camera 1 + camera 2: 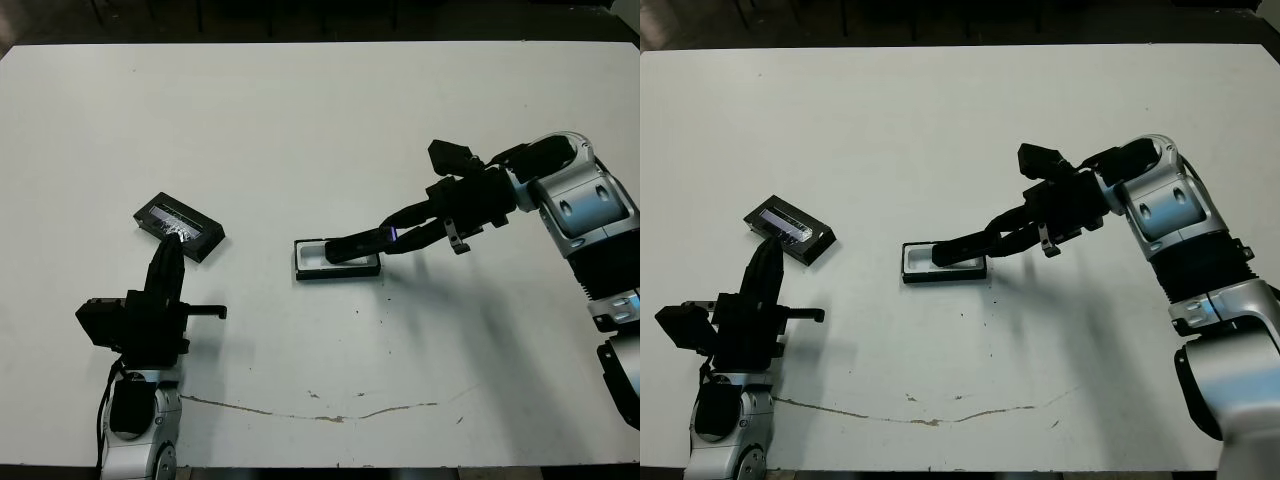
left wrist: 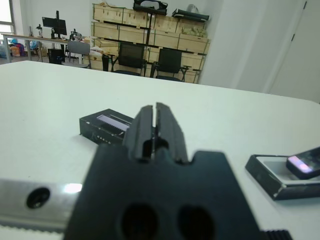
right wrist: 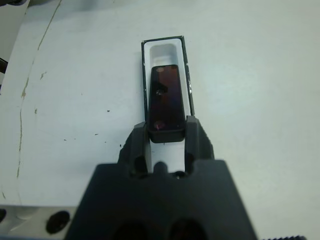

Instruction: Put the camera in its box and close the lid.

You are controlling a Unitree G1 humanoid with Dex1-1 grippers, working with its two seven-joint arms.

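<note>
I have my right claw [image 3: 165, 134] clamped on the near end of the camera [image 3: 166, 96], holding it lengthwise over the open box [image 1: 337, 260] so it can drop straight in, while my left claw [image 2: 154, 125], fingers together, waits just short of the lid [image 1: 180, 226].

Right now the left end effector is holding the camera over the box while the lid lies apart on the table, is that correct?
Not quite: the right end effector holds the camera over the box, as the right wrist view shows. The lid does lie apart on the table.
</note>
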